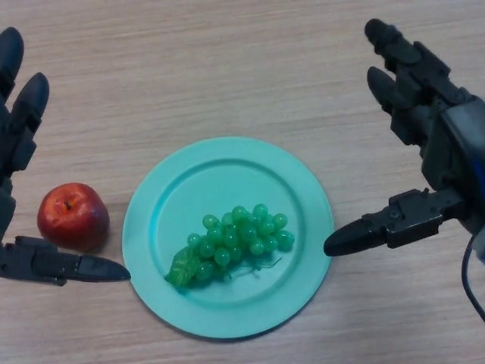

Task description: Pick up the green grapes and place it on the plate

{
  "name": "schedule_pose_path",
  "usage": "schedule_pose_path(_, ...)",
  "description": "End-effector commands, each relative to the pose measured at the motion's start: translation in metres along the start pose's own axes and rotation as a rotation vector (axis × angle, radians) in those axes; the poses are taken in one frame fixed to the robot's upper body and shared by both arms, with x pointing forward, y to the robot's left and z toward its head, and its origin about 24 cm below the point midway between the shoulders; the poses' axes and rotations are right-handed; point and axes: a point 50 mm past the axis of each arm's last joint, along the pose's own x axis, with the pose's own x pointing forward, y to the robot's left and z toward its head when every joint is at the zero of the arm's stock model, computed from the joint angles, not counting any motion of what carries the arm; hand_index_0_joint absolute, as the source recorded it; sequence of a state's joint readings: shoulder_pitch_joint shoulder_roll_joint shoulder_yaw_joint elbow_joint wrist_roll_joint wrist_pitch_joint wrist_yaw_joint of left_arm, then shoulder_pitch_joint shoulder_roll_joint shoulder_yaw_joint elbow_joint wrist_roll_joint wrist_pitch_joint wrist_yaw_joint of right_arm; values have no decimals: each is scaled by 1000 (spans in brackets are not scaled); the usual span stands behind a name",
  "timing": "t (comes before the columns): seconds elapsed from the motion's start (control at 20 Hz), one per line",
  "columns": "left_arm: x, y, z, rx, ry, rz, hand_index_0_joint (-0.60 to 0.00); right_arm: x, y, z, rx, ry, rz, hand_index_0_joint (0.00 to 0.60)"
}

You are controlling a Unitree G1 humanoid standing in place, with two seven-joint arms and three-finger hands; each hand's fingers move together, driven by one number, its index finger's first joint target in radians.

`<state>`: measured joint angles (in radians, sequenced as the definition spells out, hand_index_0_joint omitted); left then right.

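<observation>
Head view: green grapes lie on the teal plate, lower centre, nothing gripping them. Red apple sits just left of plate on the wood table. Left hand (partly cut off at frame edge) spread open by apple; right hand open, thumb tip at plate's right rim.

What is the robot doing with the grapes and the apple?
Right now it isn't holding anything. The green grapes already lie on the turquoise plate in the middle of the wooden table. A red apple sits on the table just left of the plate. The robot's left hand and right hand are both open, one on each side of the plate, touching neither fruit.
</observation>
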<state>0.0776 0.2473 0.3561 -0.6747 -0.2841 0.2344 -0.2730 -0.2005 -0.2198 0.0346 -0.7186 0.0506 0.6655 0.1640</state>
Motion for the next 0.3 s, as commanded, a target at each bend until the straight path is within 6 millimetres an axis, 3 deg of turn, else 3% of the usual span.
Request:
schedule_pose_path(0.05, -3, 5, 29, 106, -184, -11, 0, -8, -8, 37, -2, -257, -22, 0)
schedule_pose_path(0.3, 0, 2, 33, 93, -159, -24, 0, -14, -7, 44, 6, -278, -12, 0)
